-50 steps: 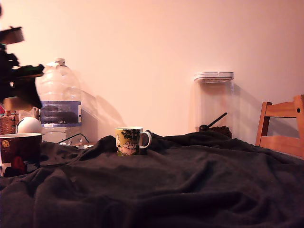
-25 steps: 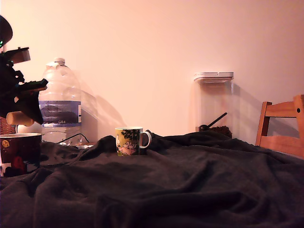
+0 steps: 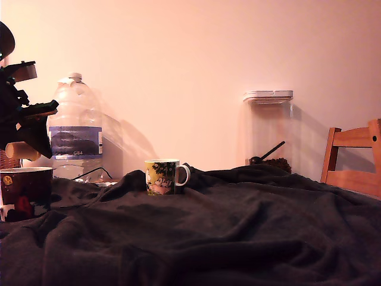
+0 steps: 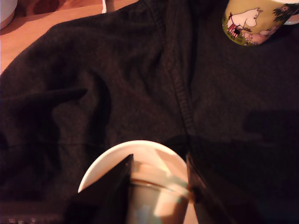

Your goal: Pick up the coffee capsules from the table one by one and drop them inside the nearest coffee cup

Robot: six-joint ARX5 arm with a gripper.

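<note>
Fingers pinch a cream capsule between them; gripper hangs over the dark mug at the exterior view's left, white interior directly beneath. Release not yet done. No other capsules visible on the cloth-draped table. Capsule: smooth, beige, stubby cone. Cartoon-printed mug well apart.

- A large clear plastic water bottle with a blue label and white cap stands against the wall at the exterior view's left.
- A tall clear storage container with a white lid holds a dark scoop and dark contents at its bottom.
- A wooden chair shows at the exterior view's right edge.
- A thin dark cable runs near the bottle's base.
</note>
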